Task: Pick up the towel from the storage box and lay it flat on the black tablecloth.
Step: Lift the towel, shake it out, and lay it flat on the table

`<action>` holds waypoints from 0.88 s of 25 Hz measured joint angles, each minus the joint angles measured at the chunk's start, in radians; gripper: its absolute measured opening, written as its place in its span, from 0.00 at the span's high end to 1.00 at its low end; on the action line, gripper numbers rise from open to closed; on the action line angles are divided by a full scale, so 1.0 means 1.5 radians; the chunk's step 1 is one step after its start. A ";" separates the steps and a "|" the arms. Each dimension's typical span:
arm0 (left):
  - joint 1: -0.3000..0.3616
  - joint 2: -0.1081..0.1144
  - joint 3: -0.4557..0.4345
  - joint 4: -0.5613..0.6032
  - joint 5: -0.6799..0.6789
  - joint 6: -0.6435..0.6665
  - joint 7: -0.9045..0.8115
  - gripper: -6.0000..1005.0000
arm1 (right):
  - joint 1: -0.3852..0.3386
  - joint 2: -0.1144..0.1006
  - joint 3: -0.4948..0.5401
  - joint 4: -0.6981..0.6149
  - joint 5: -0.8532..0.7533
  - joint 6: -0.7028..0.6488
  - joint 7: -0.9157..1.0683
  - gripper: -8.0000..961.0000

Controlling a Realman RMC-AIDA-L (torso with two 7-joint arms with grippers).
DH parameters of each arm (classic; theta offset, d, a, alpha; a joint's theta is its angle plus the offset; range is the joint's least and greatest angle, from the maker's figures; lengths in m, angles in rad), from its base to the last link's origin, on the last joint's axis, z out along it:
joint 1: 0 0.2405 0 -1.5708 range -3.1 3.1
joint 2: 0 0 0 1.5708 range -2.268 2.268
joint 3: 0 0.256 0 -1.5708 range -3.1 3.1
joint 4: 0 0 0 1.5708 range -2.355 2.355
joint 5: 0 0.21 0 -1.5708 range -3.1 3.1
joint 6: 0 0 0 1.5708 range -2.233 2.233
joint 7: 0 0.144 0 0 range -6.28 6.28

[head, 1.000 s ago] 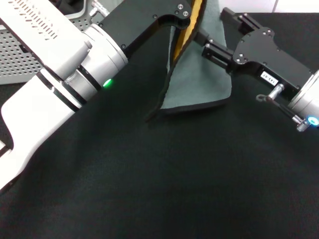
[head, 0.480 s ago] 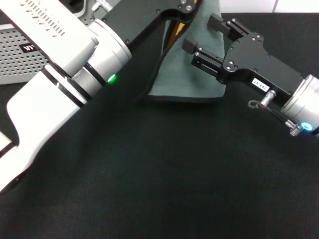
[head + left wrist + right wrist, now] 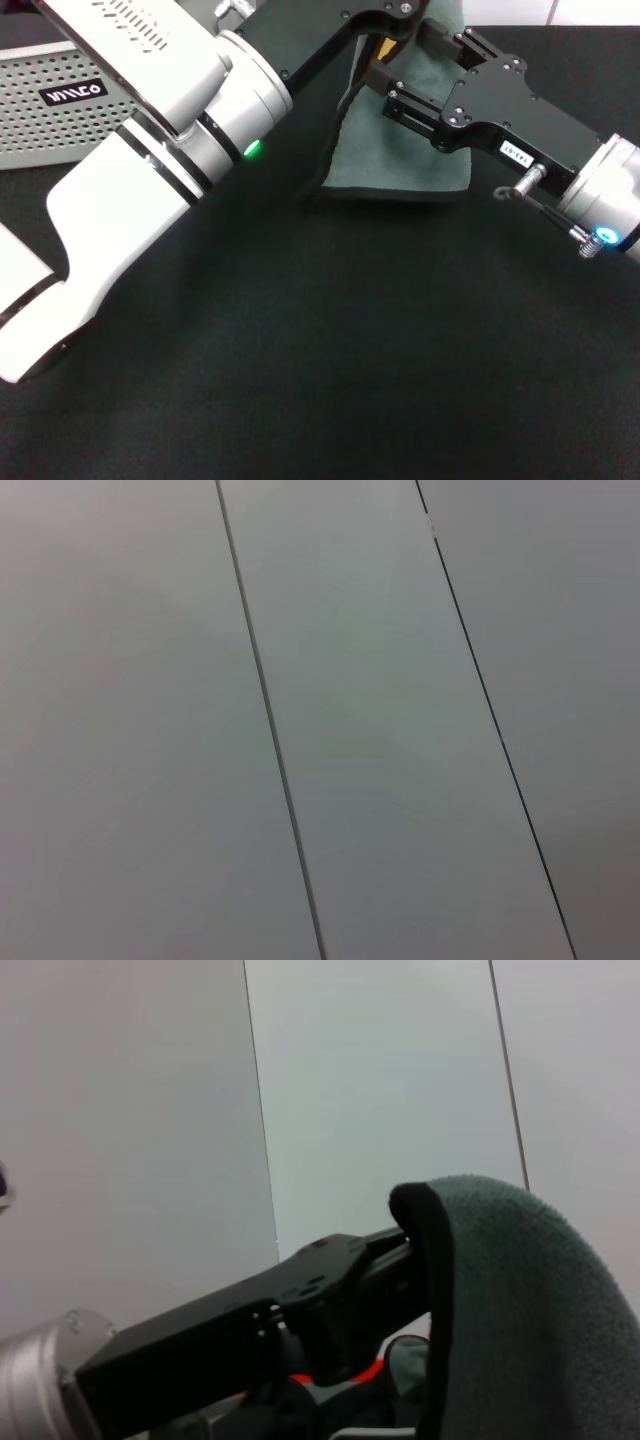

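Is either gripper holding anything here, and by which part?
The left gripper holds the towel up by its top edge; the right gripper is open and holds nothing.

The towel (image 3: 400, 160) at upper centre shows grey-green with dark edge trim and a sliver of yellow-orange. The black tablecloth (image 3: 350, 350) fills the lower frame, finely textured. The storage box (image 3: 60, 115) at upper left is light grey, perforated, with a white-lettered black label.

Robot test bench, likely a lab. Table fully draped in black tablecloth (image 3: 330, 350); perforated grey storage box (image 3: 60, 115) at its far-left edge. Plain pale wall panels (image 3: 350, 730) with dark seams behind.
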 joint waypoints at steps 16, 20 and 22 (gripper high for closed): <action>-0.001 -0.002 0.017 -0.006 -0.019 0.000 0.006 0.97 | 0.003 0.000 0.046 0.026 0.001 -0.017 0.047 0.20; -0.001 -0.001 0.013 -0.008 -0.022 0.000 0.006 0.97 | -0.014 0.000 0.059 0.035 0.001 -0.016 0.054 0.20; -0.001 -0.001 0.011 -0.008 -0.023 0.000 0.006 0.97 | -0.018 0.000 0.067 0.041 0.001 -0.015 0.058 0.20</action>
